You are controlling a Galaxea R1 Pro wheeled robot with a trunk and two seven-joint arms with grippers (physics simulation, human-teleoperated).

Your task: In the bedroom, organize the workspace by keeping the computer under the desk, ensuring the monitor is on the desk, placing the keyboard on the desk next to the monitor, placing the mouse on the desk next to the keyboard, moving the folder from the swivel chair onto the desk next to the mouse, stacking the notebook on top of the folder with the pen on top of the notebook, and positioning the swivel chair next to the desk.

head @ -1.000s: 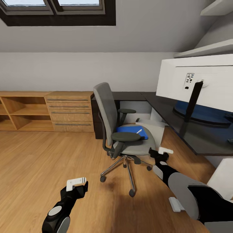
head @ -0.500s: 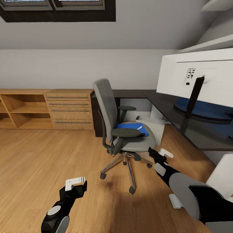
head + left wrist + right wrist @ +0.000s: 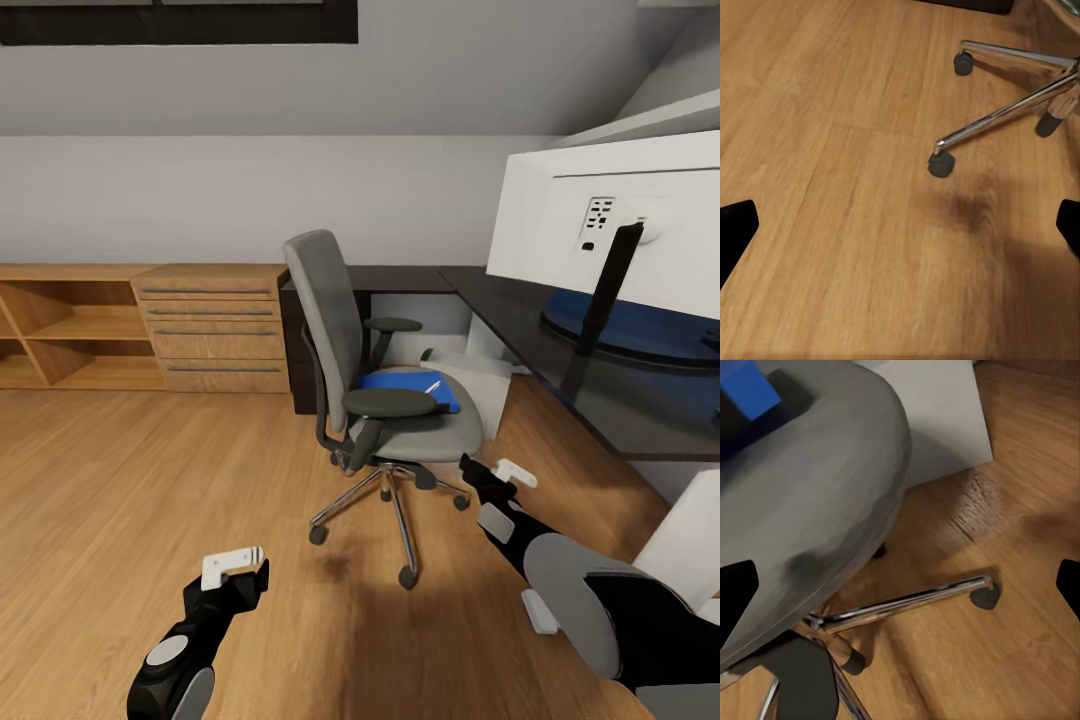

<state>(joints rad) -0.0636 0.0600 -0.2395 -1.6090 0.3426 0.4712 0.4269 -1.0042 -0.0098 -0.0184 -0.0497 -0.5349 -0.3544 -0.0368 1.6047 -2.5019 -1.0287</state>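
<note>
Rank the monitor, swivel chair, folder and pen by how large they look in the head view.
1. swivel chair and monitor: similar in extent; the monitor is cut off by the frame edge, so unranked.
2. folder
3. pen

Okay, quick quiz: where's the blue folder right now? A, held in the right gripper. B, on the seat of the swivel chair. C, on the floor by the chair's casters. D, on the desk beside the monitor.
B: in the head view the folder lies flat on the grey seat of the swivel chair, with the pen resting on it.
</note>
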